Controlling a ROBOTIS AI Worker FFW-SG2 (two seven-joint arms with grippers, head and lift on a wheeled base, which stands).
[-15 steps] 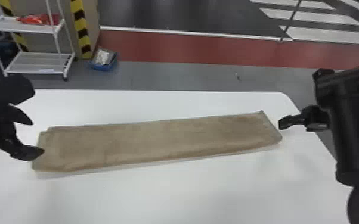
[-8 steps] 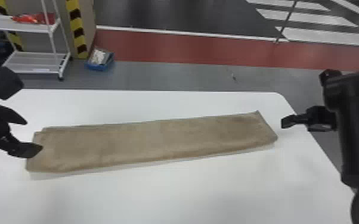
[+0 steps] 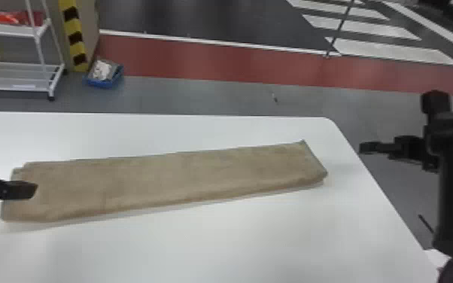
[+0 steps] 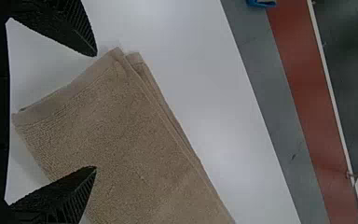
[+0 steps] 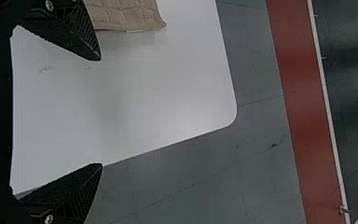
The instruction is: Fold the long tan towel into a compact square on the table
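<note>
The long tan terry towel [image 3: 169, 180] lies as a flat strip across the white desk [image 3: 237, 241], from the left of the head view to right of centre, its right end a little higher in the frame. The step in hand looks to be taking hold of the left end, ready to bring it over toward the right. The black left gripper [image 4: 95, 111] is at that end with its fingers spread wide and nothing between them; in the left wrist view one finger is over the cloth and the other is past the hemmed end. To do this well, line the fingers up so that they straddle the whole thickness, go low enough to reach the bottom layer, and only then close. Mind the offset under-layer [image 4: 140, 70] peeking out along the far edge: a shallow pinch would probably lift the top sheet alone and skew the strip. The black right gripper [image 5: 100, 112] is at the right of the head view, just beyond the towel's right end, its fingers also open and empty; it could steady the cloth if the strip begins to slide. Since the strip runs at a slant, the lifted end should follow that slant, kept low and slightly taut, so the long edges meet and the soft pile doesn't bunch.
</note>
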